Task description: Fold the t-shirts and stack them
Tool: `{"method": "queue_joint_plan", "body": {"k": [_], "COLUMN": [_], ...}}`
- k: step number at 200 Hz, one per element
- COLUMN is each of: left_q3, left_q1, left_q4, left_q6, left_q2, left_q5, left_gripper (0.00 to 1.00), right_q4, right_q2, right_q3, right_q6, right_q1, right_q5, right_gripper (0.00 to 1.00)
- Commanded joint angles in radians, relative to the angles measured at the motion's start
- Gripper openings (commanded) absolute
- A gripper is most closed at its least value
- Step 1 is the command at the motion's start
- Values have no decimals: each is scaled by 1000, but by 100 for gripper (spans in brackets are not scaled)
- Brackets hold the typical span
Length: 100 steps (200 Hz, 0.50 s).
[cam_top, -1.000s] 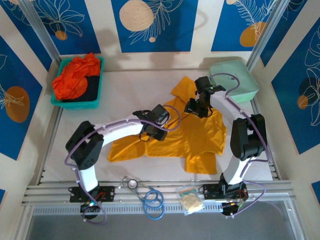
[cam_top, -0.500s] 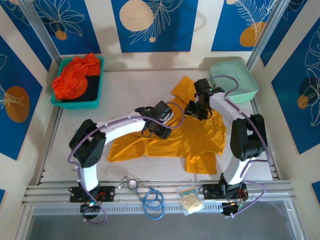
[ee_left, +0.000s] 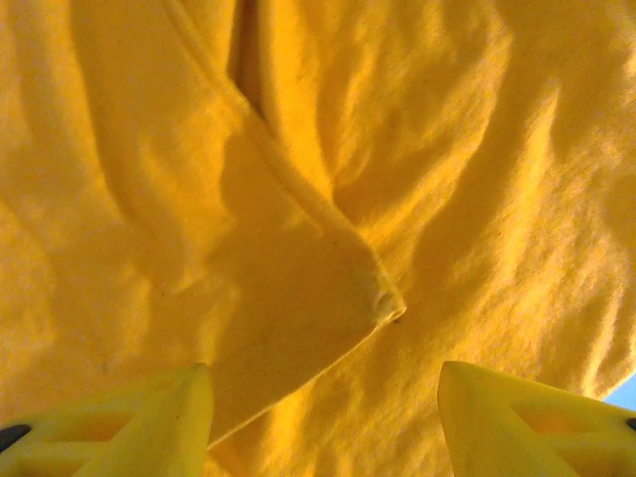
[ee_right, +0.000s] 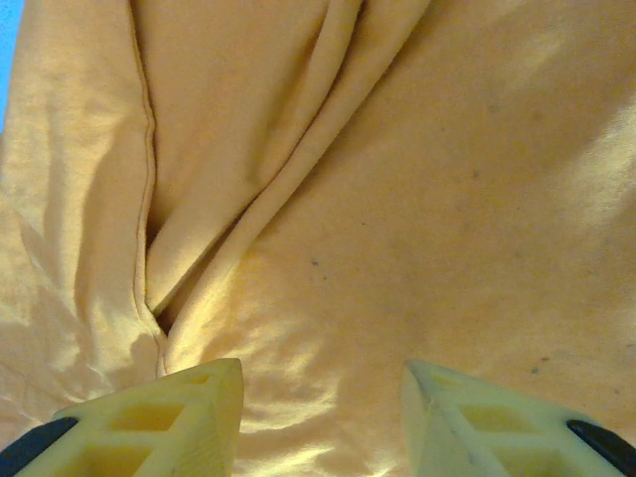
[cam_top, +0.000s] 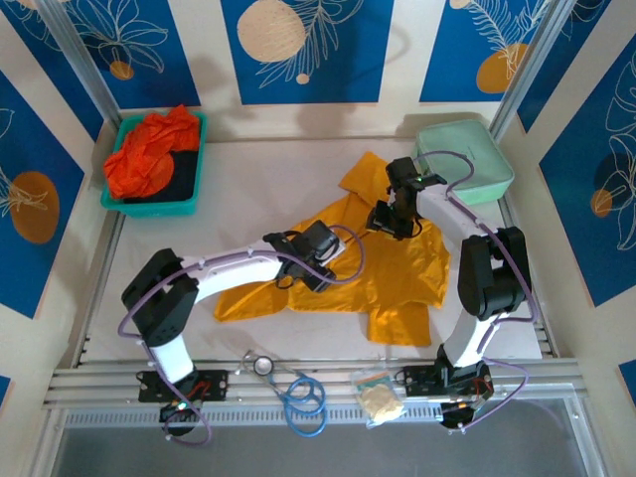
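1 mustard-yellow t-shirt (cam_top: 397,273) lies spread on the table (cam_top: 248,179) just beneath both the left gripper (ee_left: 323,409), released over a folded hem corner, and the right gripper (ee_right: 323,397), released over creases, while red-orange t-shirts (cam_top: 149,154), too bunched to count, sit in 1 teal tray (cam_top: 195,189) well apart.

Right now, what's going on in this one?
Both arms are working over a yellow t-shirt that lies spread but rumpled on the table. The left gripper hangs open above a folded-over corner near the shirt's middle. The right gripper is open above creases toward the shirt's far part. Neither holds cloth. Red shirts lie heaped in the tray at the back left, not yet folded.
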Motion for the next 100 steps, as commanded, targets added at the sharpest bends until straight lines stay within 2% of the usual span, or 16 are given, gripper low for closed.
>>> {"method": "queue_joint_plan", "body": {"k": [1, 44, 70, 100], "left_q3": [30, 62, 71, 85], "left_q1": [-34, -39, -39, -39], "left_q4": [21, 14, 35, 49], "left_q6": [57, 64, 55, 53], "left_q2": [65, 131, 140, 153], "left_q5": [-65, -164, -239, -270], "left_gripper": [62, 66, 66, 65], "right_q4": [-14, -16, -18, -19], "right_q2": [-44, -49, -49, -45], "right_q3": [-12, -12, -9, -4], "right_q6": [-16, -19, -21, -23], "right_q1": [-10, -16, -18, -17], "right_q5": [-24, -26, -28, -31], "right_gripper": [46, 46, 46, 46]}}
